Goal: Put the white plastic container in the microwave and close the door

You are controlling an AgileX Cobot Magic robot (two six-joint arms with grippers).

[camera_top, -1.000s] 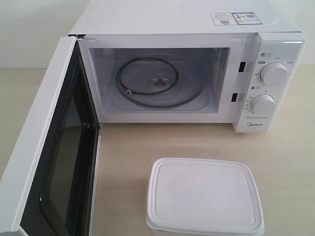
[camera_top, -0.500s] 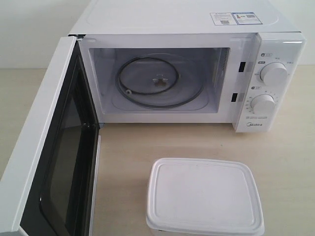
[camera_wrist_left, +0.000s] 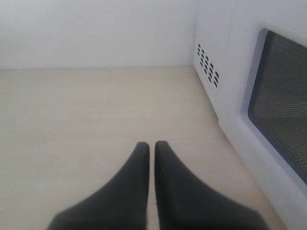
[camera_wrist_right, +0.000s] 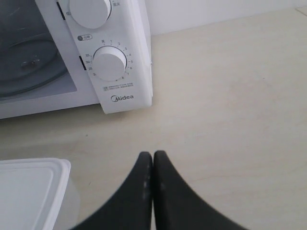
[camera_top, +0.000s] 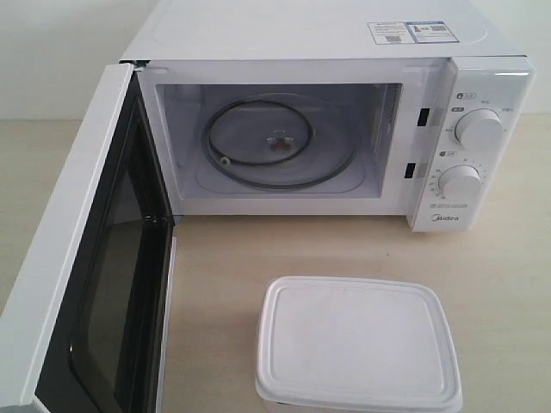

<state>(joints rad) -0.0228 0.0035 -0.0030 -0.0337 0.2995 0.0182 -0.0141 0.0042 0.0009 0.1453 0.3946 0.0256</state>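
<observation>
The white plastic container (camera_top: 355, 344) stands lidded on the table in front of the microwave (camera_top: 327, 120), near the front edge. The door (camera_top: 95, 258) is swung wide open to the left, showing the glass turntable (camera_top: 280, 142) inside. Neither gripper shows in the exterior view. My left gripper (camera_wrist_left: 152, 144) is shut and empty above bare table, beside the outer face of the door (camera_wrist_left: 283, 105). My right gripper (camera_wrist_right: 152, 154) is shut and empty over the table, to the right of the container (camera_wrist_right: 29, 191) and in front of the dial panel (camera_wrist_right: 108, 62).
The light wooden table (camera_top: 499, 284) stretches to the right of the container and the microwave. The open door takes up the left front of the table. A white wall (camera_wrist_left: 96, 28) stands behind.
</observation>
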